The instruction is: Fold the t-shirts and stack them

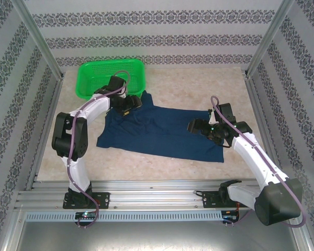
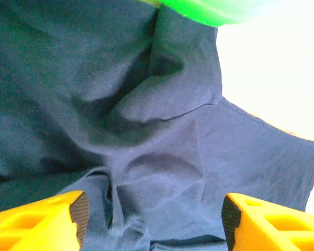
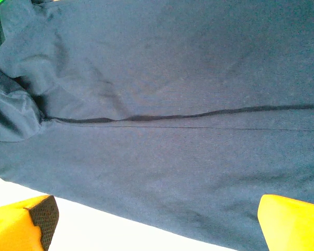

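Note:
A dark navy t-shirt (image 1: 162, 133) lies spread on the table, plain side up, rumpled at its far left end. My left gripper (image 1: 130, 106) hovers over that rumpled end, open, its yellow fingers (image 2: 47, 222) wide apart above wrinkled cloth (image 2: 157, 172). My right gripper (image 1: 196, 126) hangs over the shirt's right part, open too, with smooth cloth (image 3: 162, 157) and a long fold line below it. The near hem of the shirt runs across the bottom of the right wrist view. Nothing is held in either gripper.
A green plastic mesh basket (image 1: 102, 70) stands at the back left, touching the shirt's far corner; its rim (image 2: 209, 10) shows at the top of the left wrist view. Patterned walls and metal posts enclose the table (image 1: 225, 83).

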Tool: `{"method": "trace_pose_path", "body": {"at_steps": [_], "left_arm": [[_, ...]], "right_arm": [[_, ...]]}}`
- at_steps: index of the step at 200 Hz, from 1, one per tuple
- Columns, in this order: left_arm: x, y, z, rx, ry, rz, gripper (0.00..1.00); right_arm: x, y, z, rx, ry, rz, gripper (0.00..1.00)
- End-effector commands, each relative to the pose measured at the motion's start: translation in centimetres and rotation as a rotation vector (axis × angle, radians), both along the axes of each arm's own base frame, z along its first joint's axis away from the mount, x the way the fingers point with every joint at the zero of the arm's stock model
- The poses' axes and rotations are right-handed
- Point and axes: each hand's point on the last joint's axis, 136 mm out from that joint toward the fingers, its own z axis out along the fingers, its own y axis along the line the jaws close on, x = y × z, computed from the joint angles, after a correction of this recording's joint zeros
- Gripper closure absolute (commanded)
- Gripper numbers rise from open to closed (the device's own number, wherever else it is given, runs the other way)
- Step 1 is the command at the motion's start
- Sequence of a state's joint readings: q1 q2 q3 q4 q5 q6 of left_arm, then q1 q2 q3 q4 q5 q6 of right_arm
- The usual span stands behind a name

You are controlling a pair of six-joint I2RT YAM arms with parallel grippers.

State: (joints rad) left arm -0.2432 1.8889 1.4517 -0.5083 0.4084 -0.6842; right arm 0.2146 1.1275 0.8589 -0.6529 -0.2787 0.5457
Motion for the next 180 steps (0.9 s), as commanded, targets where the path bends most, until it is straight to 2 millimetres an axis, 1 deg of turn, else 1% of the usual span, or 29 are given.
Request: {"method": "trace_pose_path", "body": {"at_steps": [1, 17, 25, 36, 49, 62, 71, 78, 92, 115, 133, 148, 180], "left_arm": [[-2.2, 1.7, 3.3, 0.071, -0.028, 0.013, 0.29], [-4.2, 3.3, 3.1, 0.075, 0.008, 0.044, 0.30], [-5.4, 3.9, 2.7, 0.081, 0.034, 0.053, 0.31], [-6.9, 4.3, 2.0, 0.076, 0.069, 0.055, 0.37], [-8.6, 4.4, 0.6, 0.067, 0.112, 0.066, 0.49], [-9.9, 4.8, -1.3, 0.065, 0.150, 0.094, 0.68], [-10.2, 5.0, -2.3, 0.061, 0.168, 0.118, 0.78], [-10.3, 5.2, -3.1, 0.059, 0.178, 0.138, 0.82], [-9.8, 5.6, -4.5, 0.062, 0.186, 0.168, 0.85], [-7.8, 6.4, -5.7, 0.083, 0.181, 0.203, 0.86], [-6.1, 7.4, -6.1, 0.112, 0.168, 0.235, 0.86], [-4.5, 8.1, -6.0, 0.129, 0.148, 0.248, 0.85], [-1.8, 8.6, -6.0, 0.157, 0.127, 0.230, 0.84]], "right_arm": [[-0.4, 0.4, -0.3, 0.006, 0.004, 0.014, 0.02], [-0.4, 0.5, -0.2, 0.013, 0.001, 0.014, 0.02], [-0.4, 0.5, -0.1, 0.015, -0.002, 0.014, 0.02], [-0.3, 0.6, 0.0, 0.017, -0.008, 0.013, 0.02], [-0.2, 0.6, 0.3, 0.019, -0.014, 0.013, 0.02], [-0.1, 0.7, 0.5, 0.023, -0.021, 0.013, 0.02], [-0.1, 0.8, 0.6, 0.028, -0.025, 0.015, 0.02], [-0.1, 0.8, 0.7, 0.031, -0.027, 0.017, 0.02], [0.0, 1.0, 0.9, 0.036, -0.031, 0.021, 0.02], [-0.1, 1.1, 1.2, 0.038, -0.039, 0.029, 0.02], [-0.2, 1.0, 1.4, 0.035, -0.042, 0.030, 0.02], [-0.5, 0.9, 1.4, 0.033, -0.041, 0.031, 0.02], [-0.9, 0.7, 1.3, 0.027, -0.039, 0.028, 0.02]]}}
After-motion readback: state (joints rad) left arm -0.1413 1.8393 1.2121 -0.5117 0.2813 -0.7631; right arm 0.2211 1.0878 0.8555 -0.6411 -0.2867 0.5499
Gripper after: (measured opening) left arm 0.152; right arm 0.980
